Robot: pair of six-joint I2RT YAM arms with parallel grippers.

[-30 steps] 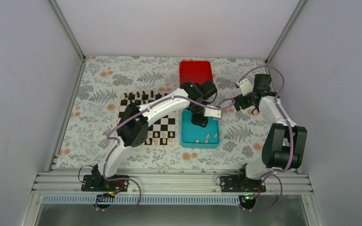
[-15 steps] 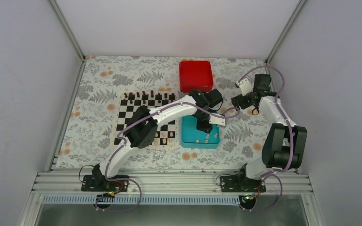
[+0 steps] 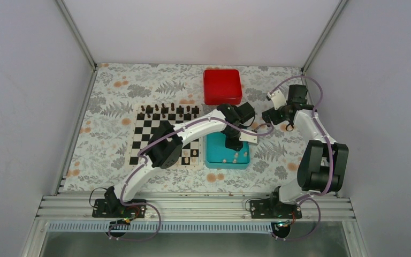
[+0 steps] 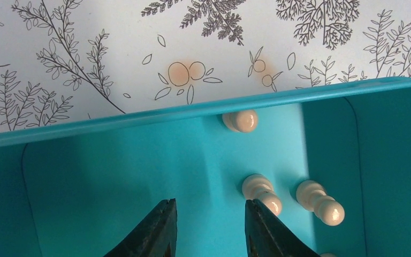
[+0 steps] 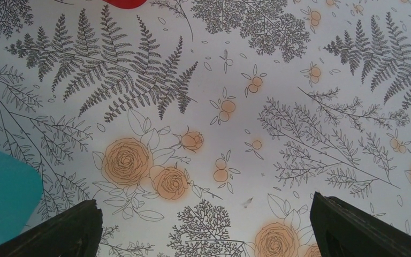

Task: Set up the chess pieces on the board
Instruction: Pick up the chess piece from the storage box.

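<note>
My left gripper [image 4: 210, 217] is open and empty, low inside the teal tray [image 4: 112, 160]. Cream chess pieces lie on the tray floor: one [image 4: 262, 193] right beside my right finger, one [image 4: 321, 202] further right, one [image 4: 241, 120] at the far wall. In the top view the left gripper [image 3: 233, 143] is over the tray [image 3: 214, 159], with pale pieces [image 3: 235, 157] near its front edge. The board [image 3: 150, 134] lies left of the tray, with pale pieces [image 3: 187, 155] along its near edge. My right gripper [image 5: 206, 225] is open and empty above the tablecloth; it shows at the right in the top view [image 3: 272, 115].
A red box [image 3: 222, 86] stands behind the tray. Dark chessmen [image 3: 166, 110] line the board's far edge. The teal tray's corner [image 5: 2, 187] shows at the left of the right wrist view. A floral cloth [image 3: 112, 85] covers the table.
My left arm has moved down and slightly right, bringing its gripper low over the right part of the teal tray. The right arm has not moved.
</note>
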